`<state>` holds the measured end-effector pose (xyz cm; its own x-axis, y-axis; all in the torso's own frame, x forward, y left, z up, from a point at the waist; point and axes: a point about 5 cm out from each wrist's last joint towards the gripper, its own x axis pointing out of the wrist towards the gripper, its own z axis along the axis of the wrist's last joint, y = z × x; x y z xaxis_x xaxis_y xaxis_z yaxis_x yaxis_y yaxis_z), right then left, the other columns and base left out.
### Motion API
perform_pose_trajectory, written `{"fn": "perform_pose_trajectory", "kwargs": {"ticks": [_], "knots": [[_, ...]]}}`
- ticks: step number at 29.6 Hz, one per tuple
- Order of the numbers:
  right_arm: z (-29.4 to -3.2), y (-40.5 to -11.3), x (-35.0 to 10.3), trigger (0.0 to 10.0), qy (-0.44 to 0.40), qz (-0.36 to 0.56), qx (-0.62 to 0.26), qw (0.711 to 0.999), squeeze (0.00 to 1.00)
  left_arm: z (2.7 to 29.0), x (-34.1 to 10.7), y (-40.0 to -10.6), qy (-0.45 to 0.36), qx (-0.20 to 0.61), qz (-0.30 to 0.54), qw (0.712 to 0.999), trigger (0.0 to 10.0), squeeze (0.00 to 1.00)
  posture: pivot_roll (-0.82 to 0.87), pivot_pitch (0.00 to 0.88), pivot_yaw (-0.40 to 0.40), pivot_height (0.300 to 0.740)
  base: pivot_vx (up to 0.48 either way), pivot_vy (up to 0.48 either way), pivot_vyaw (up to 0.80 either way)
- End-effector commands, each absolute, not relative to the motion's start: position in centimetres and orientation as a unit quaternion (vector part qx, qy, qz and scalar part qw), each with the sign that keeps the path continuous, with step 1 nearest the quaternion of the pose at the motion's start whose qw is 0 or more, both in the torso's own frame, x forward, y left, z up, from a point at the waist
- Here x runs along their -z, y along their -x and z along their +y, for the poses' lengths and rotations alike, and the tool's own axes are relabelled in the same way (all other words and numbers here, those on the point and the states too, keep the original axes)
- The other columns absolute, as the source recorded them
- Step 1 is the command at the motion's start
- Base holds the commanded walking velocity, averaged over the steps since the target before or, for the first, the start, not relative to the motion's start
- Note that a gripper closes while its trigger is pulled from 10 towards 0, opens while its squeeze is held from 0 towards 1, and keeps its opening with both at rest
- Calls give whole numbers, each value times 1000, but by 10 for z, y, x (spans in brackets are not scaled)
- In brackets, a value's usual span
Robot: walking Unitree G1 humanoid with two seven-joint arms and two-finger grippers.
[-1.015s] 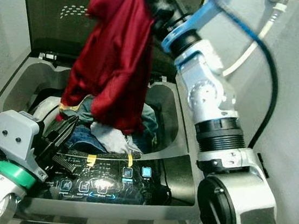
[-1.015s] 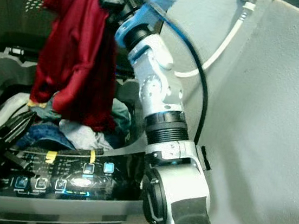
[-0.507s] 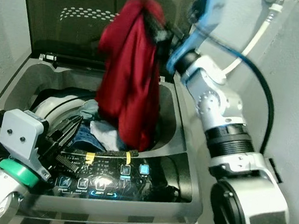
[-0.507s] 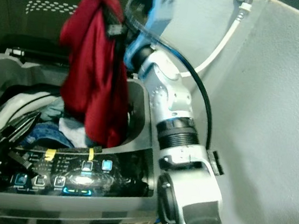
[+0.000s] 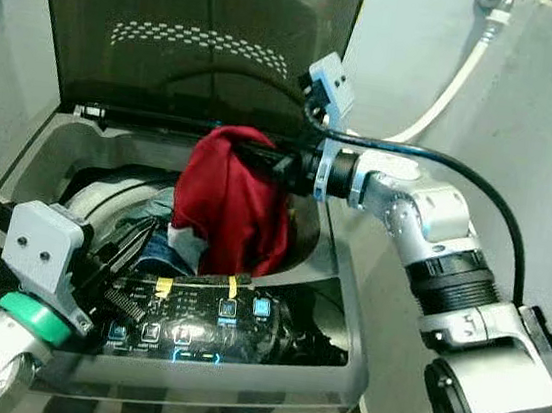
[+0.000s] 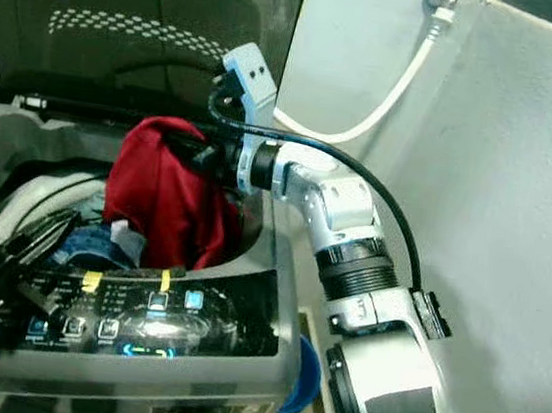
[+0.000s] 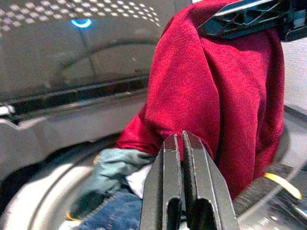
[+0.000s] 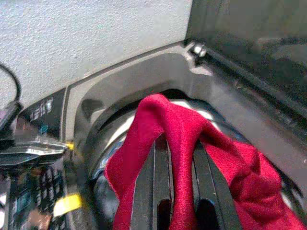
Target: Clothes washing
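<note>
**Red garment held over the open drum**

Your left gripper [image 7: 182, 143], fingers pressed together on nothing, rests at the near left by the glossy black control panel [image 5: 211, 325]. Farther back, your right gripper [image 5: 262, 159] pinches the crumpled red fabric garment [image 5: 231, 201] above the top-loading grey washing machine's [image 5: 344, 306] laundry-filled drum.

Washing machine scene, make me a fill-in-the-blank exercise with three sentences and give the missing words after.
1. The right gripper holds a garment whose colour is ____.
2. The washing machine's lid stands ____.
3. The left gripper hovers at the drum with its fingers ____ and nothing between them.

Missing words: red; open; shut
</note>
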<state>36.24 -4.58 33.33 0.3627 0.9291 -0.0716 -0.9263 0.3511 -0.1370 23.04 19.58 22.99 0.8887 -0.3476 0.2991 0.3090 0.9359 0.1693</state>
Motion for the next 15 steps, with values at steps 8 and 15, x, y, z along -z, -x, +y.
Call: {"fn": "perform_pose_trajectory", "kwargs": {"ticks": [8, 15], "knots": [[-44, -344, -324, 10000, 75, 35, -637, 766, 1000, 191, -223, -224, -46, 190, -143, 970, 10000, 0, 69, 0, -41, 740, 0, 0, 0], [-45, -352, -359, 10000, -13, -60, -593, 803, 0, 194, -224, -225, -49, 188, -142, 971, 10000, 0, 70, 1, -33, 740, 0, 0, 0]]}}
